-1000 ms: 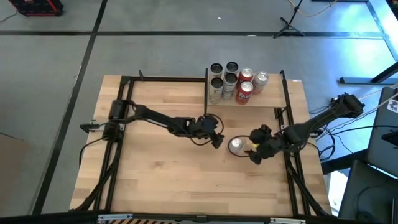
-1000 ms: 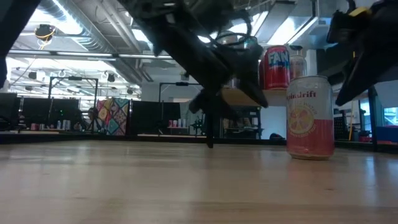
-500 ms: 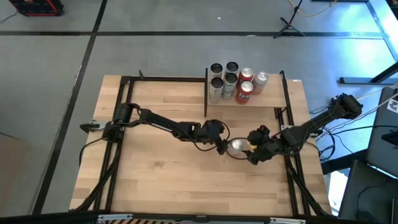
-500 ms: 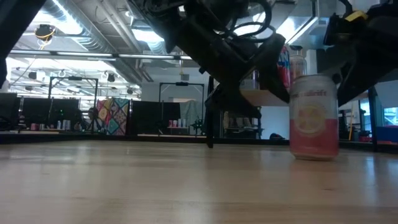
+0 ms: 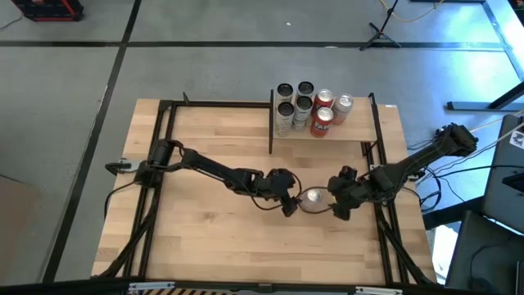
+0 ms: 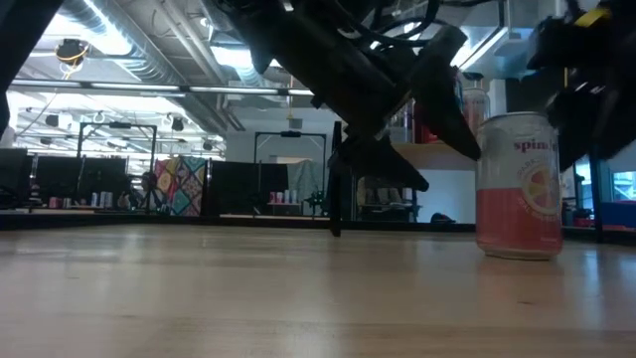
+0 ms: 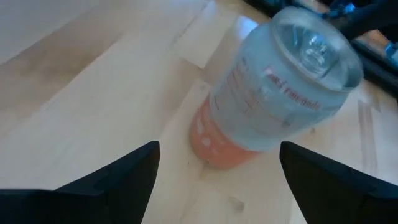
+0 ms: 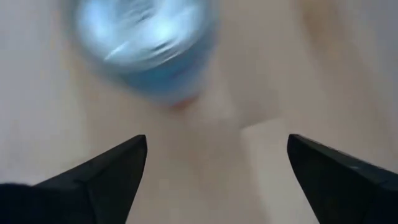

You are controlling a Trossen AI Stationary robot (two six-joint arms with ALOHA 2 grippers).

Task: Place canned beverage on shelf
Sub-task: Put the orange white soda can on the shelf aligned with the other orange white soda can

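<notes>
The can (image 5: pixel 312 197) stands upright on the counter (image 5: pixel 213 238), right of centre and near the front half, well apart from the shelf (image 5: pixel 327 131) at the far edge where seven other cans (image 5: pixel 309 105) already crowd the panel. The left tool (image 5: pixel 290 201) sits just beside the can on its left, fingers spread wide and gripping nothing; in the left wrist view the can (image 7: pixel 273 93) lies ahead between the two open fingers (image 7: pixel 124 177). The right tool (image 5: pixel 337 201) is just beside the can on its right, likewise open and empty.

The main risk is crowding: two tools flank one narrow can, and if both close in, one finger may knock it over or send it sliding. A tall, smooth can tips easily when pushed high on its side, so an off-centre closing could topple it. Later, the shelf offers little free room, so a careless placing might nudge the cans standing there or leave this one on the edge
</notes>
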